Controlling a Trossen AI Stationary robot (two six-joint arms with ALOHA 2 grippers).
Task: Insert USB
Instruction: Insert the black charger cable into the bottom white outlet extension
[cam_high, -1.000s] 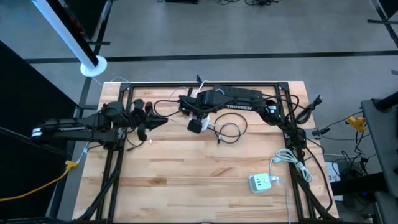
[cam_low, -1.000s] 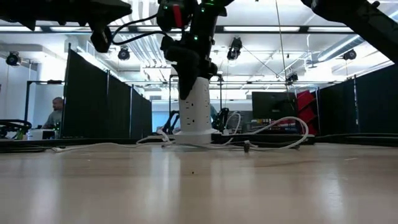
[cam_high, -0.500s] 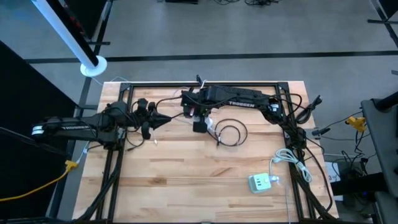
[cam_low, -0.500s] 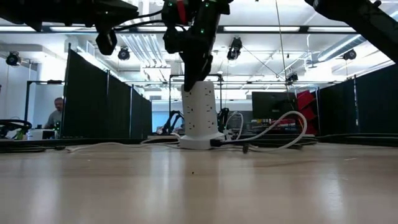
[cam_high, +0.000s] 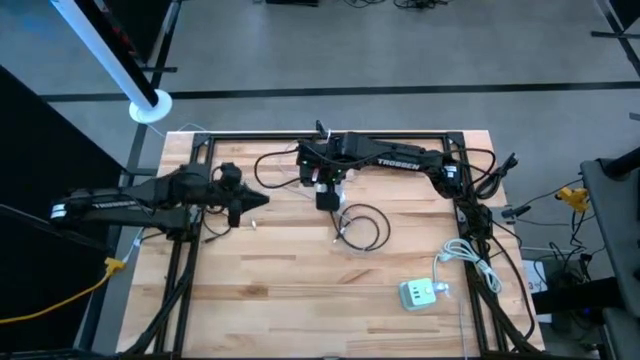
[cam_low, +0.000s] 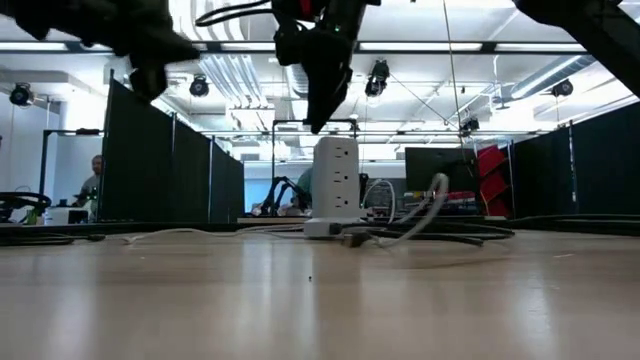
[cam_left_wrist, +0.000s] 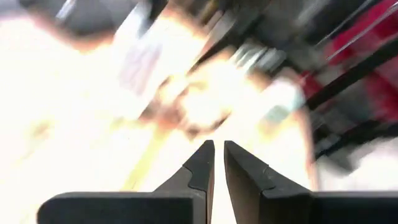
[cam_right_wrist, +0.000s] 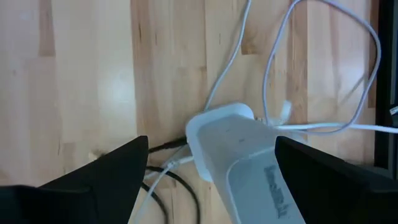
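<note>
A white power tower (cam_low: 335, 185) stands upright on its base near the table's far middle. A cable loop (cam_high: 365, 228) trails from it toward the near edge. My right gripper (cam_right_wrist: 211, 142) hovers open right above the tower's top (cam_right_wrist: 236, 149), one finger on each side and clear of it. In the low view, the right gripper (cam_low: 320, 105) ends just over the tower. My left gripper (cam_high: 255, 202) hangs shut above the table, left of the tower, and the left wrist view is blurred. A small white plug end (cam_high: 255, 222) lies on the wood near it.
A white-green power strip (cam_high: 420, 293) with a coiled white cord (cam_high: 465, 255) lies near the right near corner. Dark cables run along the table's right side (cam_high: 470, 215). A thin white cable (cam_low: 200, 235) crosses the table. Bare wood (cam_high: 300, 290) spreads toward the near edge.
My right gripper has risen from around the tower's upper part to just above its top. The tower has turned about, showing another face, and shifted a little across the table. Its cable loop has slid toward the near edge. My left arm has shifted slightly.
</note>
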